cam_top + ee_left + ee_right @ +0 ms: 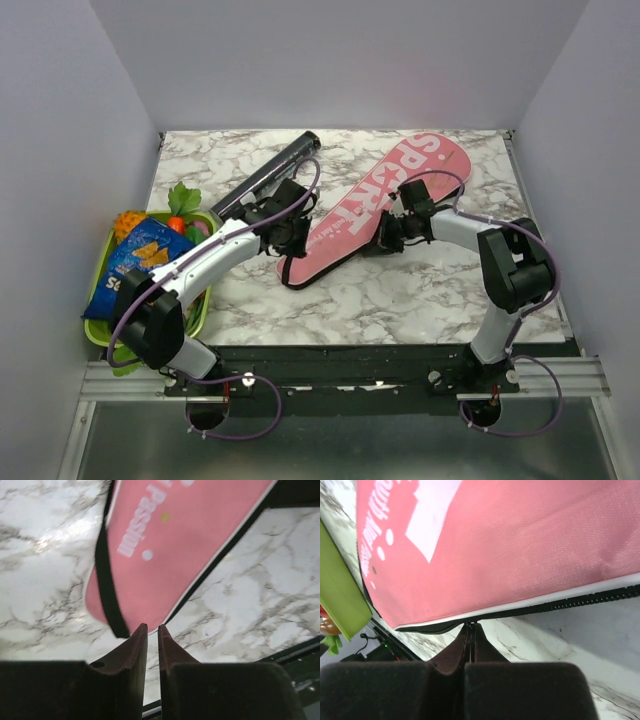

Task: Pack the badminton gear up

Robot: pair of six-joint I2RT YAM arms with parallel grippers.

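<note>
Listing left to right: green tray (203, 300) with blue snack packet (140, 260), worktop (420, 290) left edge; long black tube (265, 175), diagonal at rear; left hand (152, 627) — fingers slightly apart, empty, at narrow end of pink bag (390, 200), lying flat mid-worktop; right hand (471, 625) — fingers together at the bag's zip edge.

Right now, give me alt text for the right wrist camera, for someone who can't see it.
The right gripper, shut, meets the black zipper along the edge of a pink bag that fills most of the frame. Marble table shows below, a green tray at far left.
</note>
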